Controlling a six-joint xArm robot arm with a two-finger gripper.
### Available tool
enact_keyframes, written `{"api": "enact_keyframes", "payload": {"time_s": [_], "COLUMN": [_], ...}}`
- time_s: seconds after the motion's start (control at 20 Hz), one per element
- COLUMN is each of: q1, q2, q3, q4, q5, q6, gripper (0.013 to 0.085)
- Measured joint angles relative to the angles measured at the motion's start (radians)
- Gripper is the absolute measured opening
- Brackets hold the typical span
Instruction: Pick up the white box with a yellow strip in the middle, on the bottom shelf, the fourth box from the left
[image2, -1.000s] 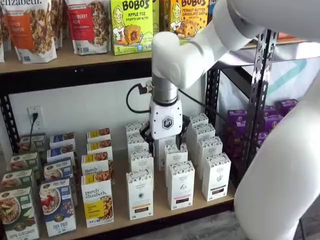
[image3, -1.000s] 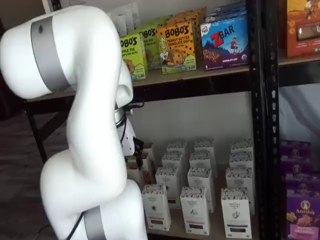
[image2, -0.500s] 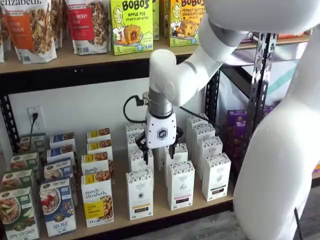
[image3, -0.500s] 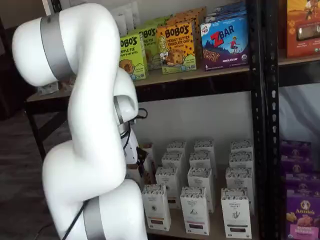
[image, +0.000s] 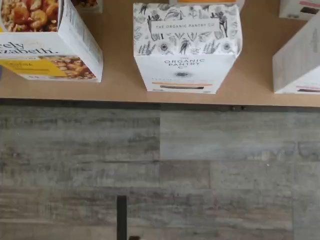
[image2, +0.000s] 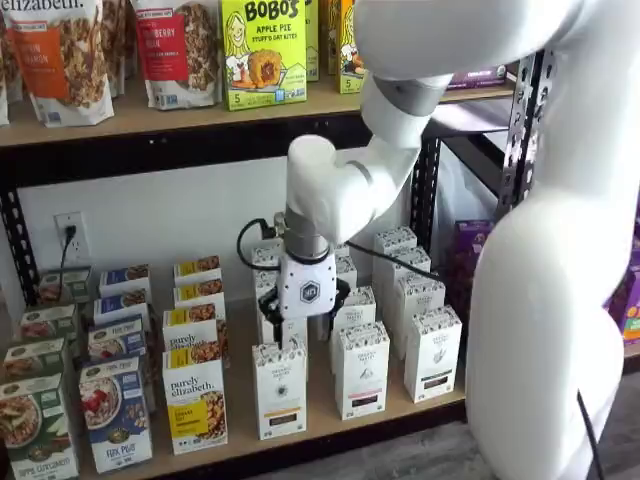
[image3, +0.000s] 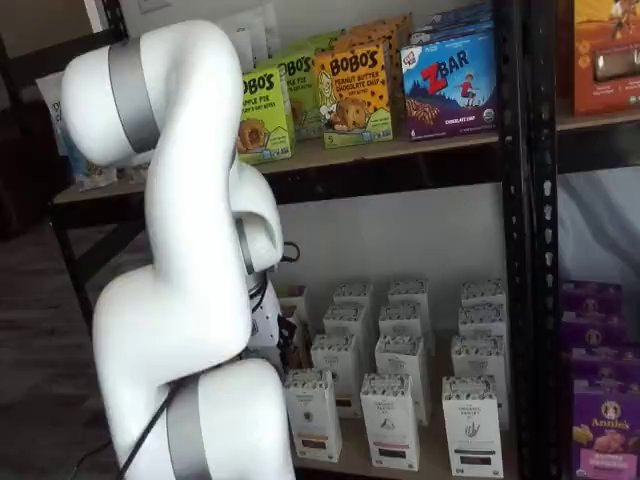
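The white box with a yellow strip (image2: 280, 392) stands at the front of its column on the bottom shelf (image2: 330, 425). It also shows in a shelf view (image3: 313, 415). In the wrist view it (image: 187, 47) sits near the board's front edge, with its patterned top and thin orange strip facing the camera. My gripper (image2: 300, 330) hangs just above and slightly in front of this box. Only its white body and dark finger links show, but it is open. In a shelf view (image3: 268, 325) the arm hides most of it.
A "purely elizabeth" box (image2: 195, 405) stands just left of the target. A like white carton (image2: 362, 370) stands just right of it, and more white cartons stand in rows behind. Cereal boxes (image2: 115, 412) fill the left end. A black upright (image2: 518, 150) stands at the right.
The arm has swung left and lowered. The gripper has moved left and down, to just in front of the yellow-strip box.
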Motion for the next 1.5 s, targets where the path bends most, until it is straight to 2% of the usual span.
{"api": "enact_keyframes", "payload": {"time_s": [0.2,0.45,1.15,1.3,1.5], "q1": [-0.004,-0.009,-0.041,-0.039,-0.039], "q2": [0.076,0.179,0.398,0.445,0.499], "q3": [-0.044,-0.115,-0.285,-0.334,-0.405], "q4": [0.001,0.052,0.002,0.05,0.032], "q5": [-0.023,-0.033,-0.087,-0.095,-0.089], "q6": [-0.004,-0.055,-0.04,-0.084,-0.068], "gripper": [0.085,0.085,0.085,0.085,0.085]}}
